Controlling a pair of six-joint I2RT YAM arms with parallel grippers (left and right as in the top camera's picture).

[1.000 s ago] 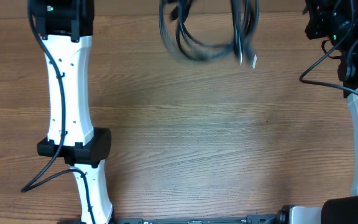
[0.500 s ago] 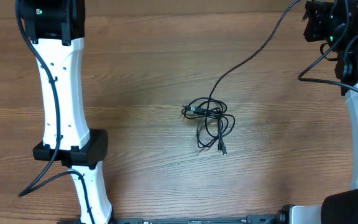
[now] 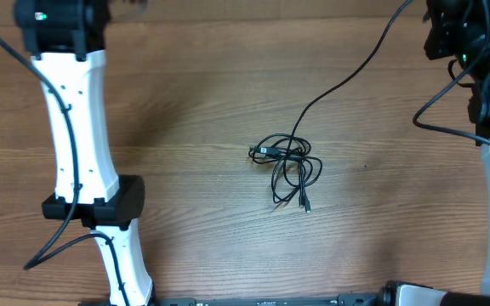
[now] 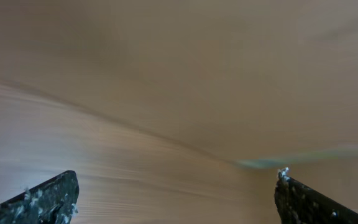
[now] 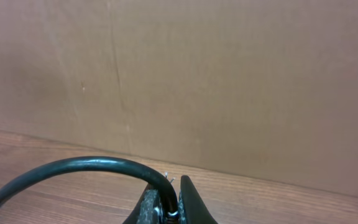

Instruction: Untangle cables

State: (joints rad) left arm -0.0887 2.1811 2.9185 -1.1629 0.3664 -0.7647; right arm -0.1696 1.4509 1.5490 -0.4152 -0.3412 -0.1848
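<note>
Cables (image 3: 289, 170) lie in a small tangle in the middle of the table (image 3: 202, 110). One long cord (image 3: 347, 76) runs up to the right gripper (image 5: 169, 202), which pinches it tight. The left gripper (image 4: 176, 186) is wide open, holding nothing.

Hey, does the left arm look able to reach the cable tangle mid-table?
Probably yes. Only bare table lies between the left arm and the tangle, and the left gripper is open and empty. The strand held by the right gripper leads away on the other side.
</note>
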